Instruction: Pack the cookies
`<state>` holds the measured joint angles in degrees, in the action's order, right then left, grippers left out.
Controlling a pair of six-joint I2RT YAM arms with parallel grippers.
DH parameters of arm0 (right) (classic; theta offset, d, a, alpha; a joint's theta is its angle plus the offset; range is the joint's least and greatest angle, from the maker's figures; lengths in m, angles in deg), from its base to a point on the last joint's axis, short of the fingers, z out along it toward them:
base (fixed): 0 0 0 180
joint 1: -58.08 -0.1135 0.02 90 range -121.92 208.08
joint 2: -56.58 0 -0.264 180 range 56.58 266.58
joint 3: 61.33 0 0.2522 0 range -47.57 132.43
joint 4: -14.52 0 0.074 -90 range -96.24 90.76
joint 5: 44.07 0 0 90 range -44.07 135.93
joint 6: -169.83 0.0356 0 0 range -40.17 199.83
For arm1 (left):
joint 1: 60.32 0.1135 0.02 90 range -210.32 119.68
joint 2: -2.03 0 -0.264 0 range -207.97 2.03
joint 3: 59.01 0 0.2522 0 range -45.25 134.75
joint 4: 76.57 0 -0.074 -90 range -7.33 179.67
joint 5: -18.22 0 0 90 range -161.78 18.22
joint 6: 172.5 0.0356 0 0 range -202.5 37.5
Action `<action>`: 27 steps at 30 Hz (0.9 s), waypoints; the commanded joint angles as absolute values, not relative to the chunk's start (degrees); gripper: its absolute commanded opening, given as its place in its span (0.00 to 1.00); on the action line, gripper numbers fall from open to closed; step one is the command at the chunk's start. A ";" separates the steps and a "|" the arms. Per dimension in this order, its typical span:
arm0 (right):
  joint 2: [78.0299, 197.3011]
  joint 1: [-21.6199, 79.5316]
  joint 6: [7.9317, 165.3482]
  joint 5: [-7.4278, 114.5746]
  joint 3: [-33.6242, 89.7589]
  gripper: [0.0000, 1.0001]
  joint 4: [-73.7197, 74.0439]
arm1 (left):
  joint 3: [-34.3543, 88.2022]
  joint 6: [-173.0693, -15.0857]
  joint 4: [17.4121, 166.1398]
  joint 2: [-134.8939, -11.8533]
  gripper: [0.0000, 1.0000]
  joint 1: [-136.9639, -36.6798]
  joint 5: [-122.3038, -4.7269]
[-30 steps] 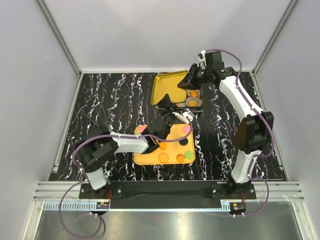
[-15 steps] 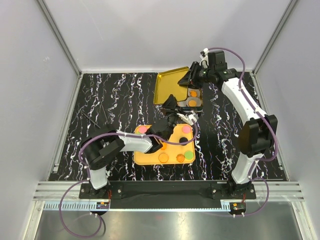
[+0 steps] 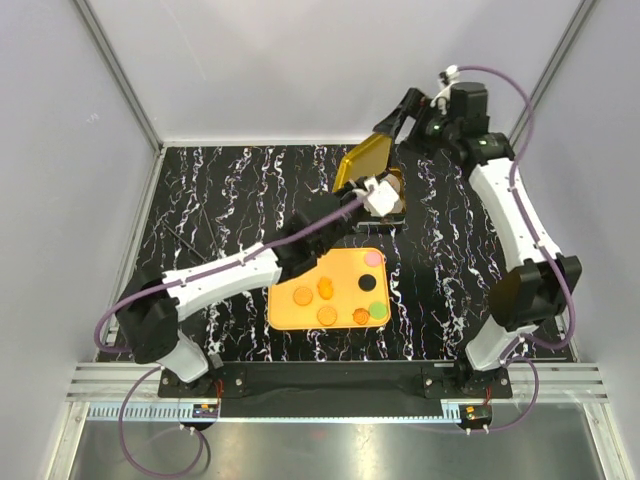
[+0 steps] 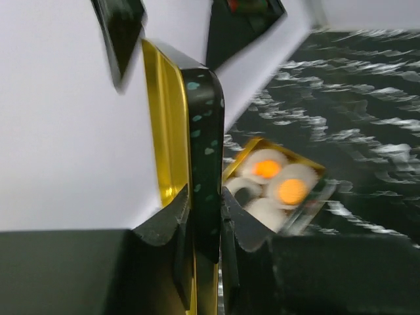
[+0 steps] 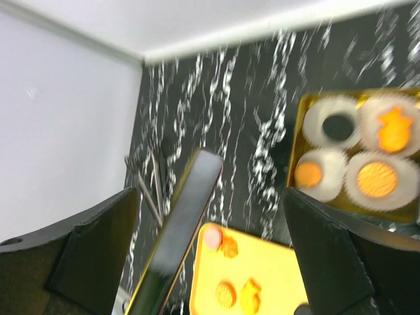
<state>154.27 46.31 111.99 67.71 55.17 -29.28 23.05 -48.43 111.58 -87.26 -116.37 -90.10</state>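
The tin's lid (image 3: 366,160), gold inside and black outside, stands almost upright at the back of the table. My left gripper (image 3: 368,193) is shut on its lower edge; in the left wrist view the jaws (image 4: 203,216) pinch the lid (image 4: 197,131). The open tin (image 4: 275,185) in front of it holds white paper cups with orange cookies (image 4: 291,191). My right gripper (image 3: 402,112) hangs open above the lid (image 5: 187,216), touching nothing. Several cookies (image 3: 327,315) lie on the orange tray (image 3: 345,268), with one black (image 3: 367,283), two pink (image 3: 373,258) and one green (image 3: 378,309).
Thin dark sticks (image 3: 187,236) lie on the marble tabletop at the left. The enclosure's grey walls stand close behind the tin and beside both arms. My right wrist view shows the tin (image 5: 357,154) and the tray (image 5: 262,262) below it.
My left gripper closed on the lid and reached toward the back as the lid rose nearly upright. My right gripper let go of the lid, opened wide and rose to the right.
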 commanded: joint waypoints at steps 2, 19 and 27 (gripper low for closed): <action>149.23 50.69 112.43 64.22 55.98 1.00 -22.72 | 31.12 -70.08 94.34 -85.68 0.00 -111.31 -72.42; 154.14 54.92 108.92 63.60 45.34 1.00 -17.18 | 46.86 -144.42 123.13 -111.93 0.00 -88.63 -26.69; 159.76 55.27 107.34 63.68 43.84 1.00 -13.66 | 55.56 -155.79 131.50 -126.98 0.00 -86.25 -27.30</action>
